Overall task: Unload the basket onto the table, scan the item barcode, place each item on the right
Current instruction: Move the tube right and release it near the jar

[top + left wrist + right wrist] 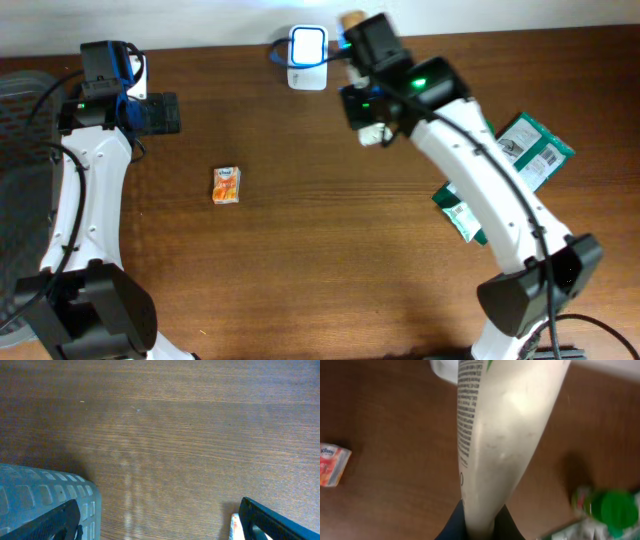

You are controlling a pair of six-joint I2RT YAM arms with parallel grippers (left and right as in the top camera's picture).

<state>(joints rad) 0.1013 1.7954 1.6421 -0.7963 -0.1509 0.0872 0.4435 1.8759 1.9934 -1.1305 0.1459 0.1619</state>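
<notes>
— Which step is in hand?

— Presenting the item, I judge. The right gripper is clamped narrow on the flat end of a white tube, held in the air over the table close to the scanner at the far edge.

— Is the barcode showing?

— Not that I can see. Fine print runs down one side of the tube, but no bars are visible from the wrist.

— And the other arm?

— The left gripper hangs with its jaws wide and empty, well apart from the small tissue pack.

— The next move, then?

— Probably a turn of the wrist so the coded side faces the scanner's lit window, held steady and close.
</notes>
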